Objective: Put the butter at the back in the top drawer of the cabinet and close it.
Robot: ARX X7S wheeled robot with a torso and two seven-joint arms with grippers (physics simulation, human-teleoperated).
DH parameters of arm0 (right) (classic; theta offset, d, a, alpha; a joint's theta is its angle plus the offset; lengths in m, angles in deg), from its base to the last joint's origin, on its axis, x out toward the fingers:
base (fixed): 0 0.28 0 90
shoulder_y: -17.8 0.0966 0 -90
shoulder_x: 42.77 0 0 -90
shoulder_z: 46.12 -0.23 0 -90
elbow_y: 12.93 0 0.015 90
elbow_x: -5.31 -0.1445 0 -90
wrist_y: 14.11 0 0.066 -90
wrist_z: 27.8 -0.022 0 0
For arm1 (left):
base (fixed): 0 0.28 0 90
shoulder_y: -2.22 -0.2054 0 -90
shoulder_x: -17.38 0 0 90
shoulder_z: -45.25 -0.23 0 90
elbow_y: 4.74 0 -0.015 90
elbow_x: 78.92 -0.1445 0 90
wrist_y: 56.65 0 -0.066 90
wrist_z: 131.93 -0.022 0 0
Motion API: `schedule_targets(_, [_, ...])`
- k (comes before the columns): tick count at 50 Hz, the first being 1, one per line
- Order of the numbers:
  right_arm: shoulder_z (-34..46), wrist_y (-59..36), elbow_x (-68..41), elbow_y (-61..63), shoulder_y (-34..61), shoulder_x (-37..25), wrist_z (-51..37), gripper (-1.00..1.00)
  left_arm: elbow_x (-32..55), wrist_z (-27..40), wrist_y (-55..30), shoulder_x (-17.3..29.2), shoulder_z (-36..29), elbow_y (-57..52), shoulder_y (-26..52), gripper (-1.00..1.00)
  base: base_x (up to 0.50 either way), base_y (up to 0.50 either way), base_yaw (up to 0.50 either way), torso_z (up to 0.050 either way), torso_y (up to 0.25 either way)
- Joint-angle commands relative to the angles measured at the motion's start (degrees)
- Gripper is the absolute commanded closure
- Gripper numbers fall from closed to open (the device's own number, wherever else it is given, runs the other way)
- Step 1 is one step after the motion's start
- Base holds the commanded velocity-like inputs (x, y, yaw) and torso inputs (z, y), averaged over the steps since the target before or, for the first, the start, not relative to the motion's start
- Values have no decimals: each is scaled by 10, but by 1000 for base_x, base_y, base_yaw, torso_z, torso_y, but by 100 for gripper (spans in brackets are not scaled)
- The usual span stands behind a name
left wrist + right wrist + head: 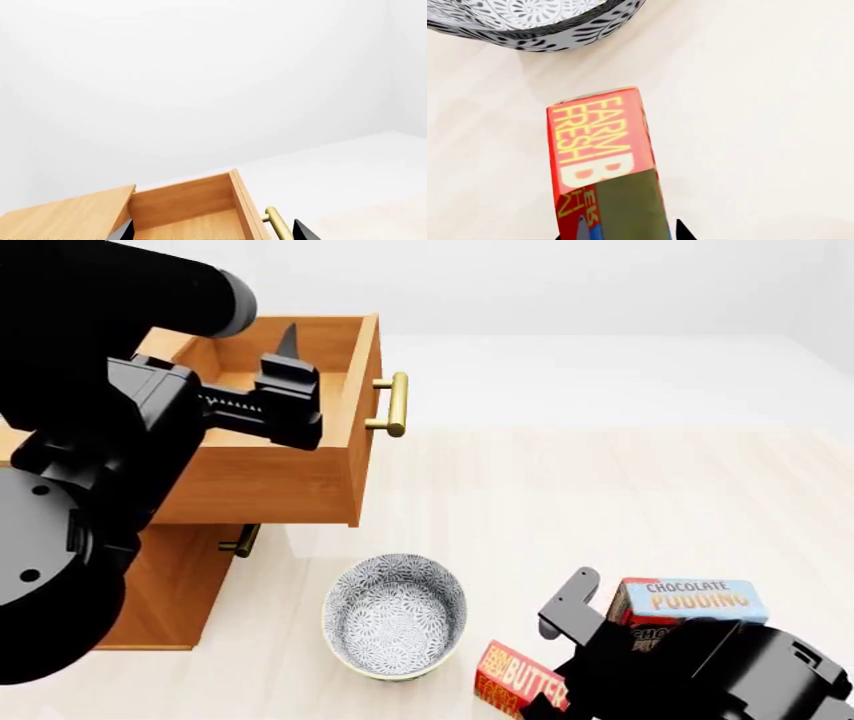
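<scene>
Fingers of the left gripper (284, 380) stand apart with nothing between them, hanging over the open top drawer (267, 475) of the cabinet (167, 590). Its plain wood inside lies just below the tips, and its brass handle (391, 405) is beyond them on the drawer's front, to the robot's right. In the left wrist view the two dark fingertips (303, 231) barely show at the frame's edge, with the drawer's inner wall (187, 202) and the handle (277, 225) close by them.

The right gripper (571, 625) has its fingers apart: the head view shows one dark finger (571, 605) standing up, and the right wrist view shows two dark tips apart at the edge. The butter (521, 680) lies on the pale floor right at that gripper, its red face lettered "FARM FRESH" (597, 145) stretching away from the tips toward the patterned bowl (534, 25). Contact between finger and box cannot be made out. In the head view the bowl (396, 615) sits on the left side of the right gripper, near the butter, and a pudding box (687, 605) stands just on its other side.
</scene>
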Motion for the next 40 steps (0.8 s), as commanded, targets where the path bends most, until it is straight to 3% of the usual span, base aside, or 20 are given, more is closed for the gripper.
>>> schedule_targets(1, [-6, 6, -8, 21, -2, -7, -1, 100, -1, -1, -1, -1, 1, 0, -5, -100, 0, 0, 0, 0, 0])
schedule_targets(11, [-29, 10, -22, 57, -6, -26, -27, 100, 1, 2, -2, -1, 3, -6, -6, -100, 0, 0, 0, 2, 0])
schedule_targets(40, [-203, -37, -167, 198, 58, -57, -200, 100, -10, -8, -3, 0, 3, -6, -21, -100, 0, 0, 0, 0, 1])
